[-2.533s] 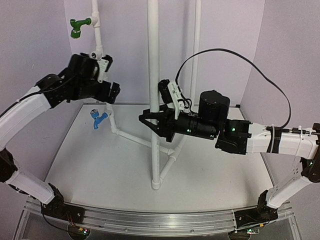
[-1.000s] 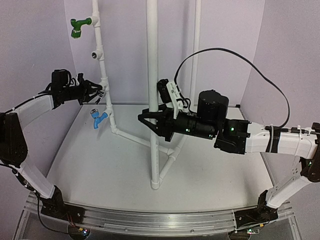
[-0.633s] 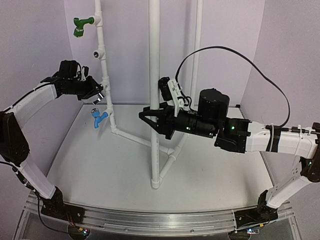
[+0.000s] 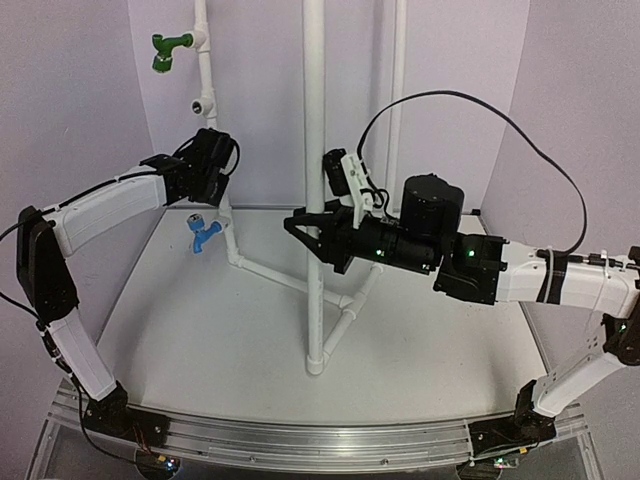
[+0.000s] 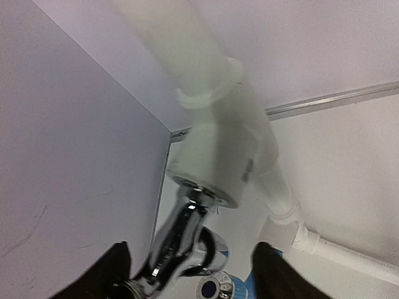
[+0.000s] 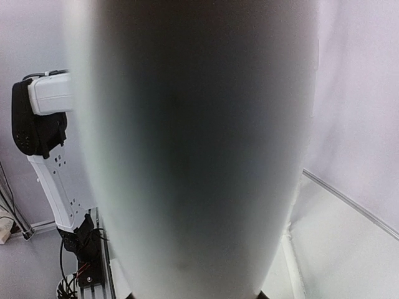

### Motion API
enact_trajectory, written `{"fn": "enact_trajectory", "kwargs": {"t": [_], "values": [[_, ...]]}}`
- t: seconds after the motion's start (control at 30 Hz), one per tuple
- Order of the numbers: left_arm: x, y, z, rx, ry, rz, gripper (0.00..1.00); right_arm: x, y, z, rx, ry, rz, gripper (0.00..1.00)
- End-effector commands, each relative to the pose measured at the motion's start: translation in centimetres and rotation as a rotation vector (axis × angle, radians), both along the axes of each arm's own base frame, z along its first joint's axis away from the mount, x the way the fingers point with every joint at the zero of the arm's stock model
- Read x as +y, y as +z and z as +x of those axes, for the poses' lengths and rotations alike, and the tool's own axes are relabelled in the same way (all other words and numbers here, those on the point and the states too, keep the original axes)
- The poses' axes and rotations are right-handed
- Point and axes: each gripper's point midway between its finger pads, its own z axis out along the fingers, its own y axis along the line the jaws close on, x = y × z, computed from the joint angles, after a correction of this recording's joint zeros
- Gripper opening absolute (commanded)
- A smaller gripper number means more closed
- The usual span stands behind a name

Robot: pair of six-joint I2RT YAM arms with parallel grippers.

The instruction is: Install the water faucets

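Chrome faucet sits with its threaded end in the mouth of a white tee fitting on the thin riser pipe, above the far left corner of the desk. The left gripper is at that fitting. In the left wrist view its fingers are spread, one on each side of the faucet. There is a clear gap on the right side, while the left finger is just beside the faucet body; whether it touches cannot be told.

Below the chrome one on the same riser, the blue faucet points toward the left edge. The green faucet is mounted high on the riser, well above both.

The right gripper reaches in from the right edge, and its fingers are pinching the thick upright pipe that stands near the middle of the desk. That pipe fills the right wrist view.
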Motion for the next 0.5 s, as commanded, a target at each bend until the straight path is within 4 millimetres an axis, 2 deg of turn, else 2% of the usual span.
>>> {"fn": "enact_trajectory", "kwargs": {"t": [0.0,0.13,0.27,0.33,0.37,0.47], "values": [[-0.2,2.7,-2.8,-0.024,-0.024,0.073,0.88,0.6,-0.7,0.0,0.074,-0.003,0.015,0.0],[-1.4,5.2,-4.7,-0.043,-0.125,-0.125,0.99,0.7,-0.8,0.0,0.071,0.0,0.008,0.0],[-1.6,7.6,-7.1,-0.051,-0.215,-0.362,1.0,0.8,-1.1,-0.1,0.072,0.004,0.003,0.0],[-0.5,8.5,-7.7,-0.039,-0.25,-0.522,1.0,0.9,-1.3,-0.1,0.078,0.007,-0.001,0.0],[0.6,8.7,-7.7,-0.03,-0.248,-0.603,1.0,1.0,-1.4,-0.1,0.081,0.012,-0.001,0.0],[1.9,8.9,-8.1,-0.005,-0.279,-0.783,1.0,1.4,-1.6,-0.1,0.088,0.023,-0.004,0.0]]}}
